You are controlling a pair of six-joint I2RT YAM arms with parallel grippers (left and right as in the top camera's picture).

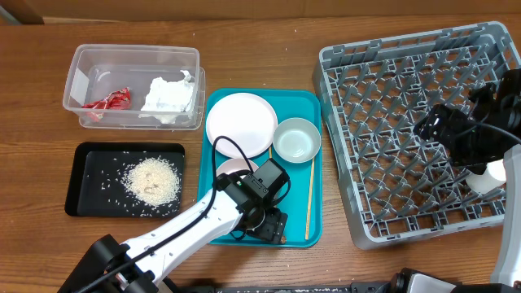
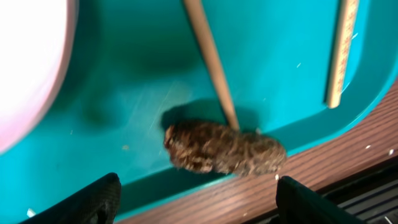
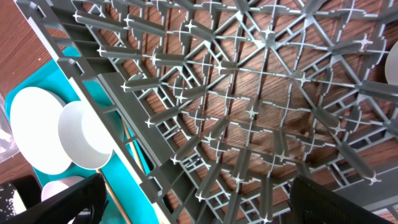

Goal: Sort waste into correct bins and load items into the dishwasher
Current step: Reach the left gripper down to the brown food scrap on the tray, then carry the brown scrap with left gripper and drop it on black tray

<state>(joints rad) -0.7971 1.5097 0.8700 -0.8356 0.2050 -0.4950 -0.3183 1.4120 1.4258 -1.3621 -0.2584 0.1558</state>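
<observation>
Toward the worktop's front edge, the left gripper (image 2: 198, 198) hangs spread wide and empty over the brown food lump (image 2: 224, 148), which lies at the front rim of the teal tray (image 2: 124, 81). Rightward, the right gripper (image 3: 196, 193) gapes empty above the open lattice of the grey rack (image 1: 383, 122).

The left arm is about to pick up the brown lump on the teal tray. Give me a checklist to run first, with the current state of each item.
1. Left gripper open: ok, fingers apart, nothing held.
2. Brown food lump lined up with the gap: ok, it lies just ahead of the fingers, near the teal tray's edge.
3. Lump free of other things: not ok, a chopstick's end rests against it.
4. Black tray has room: ok, rice sits in its middle, bare floor around.
5. Right gripper out of the way: ok, open above the dish rack.
6. Lump's firmness: cannot tell.
</observation>
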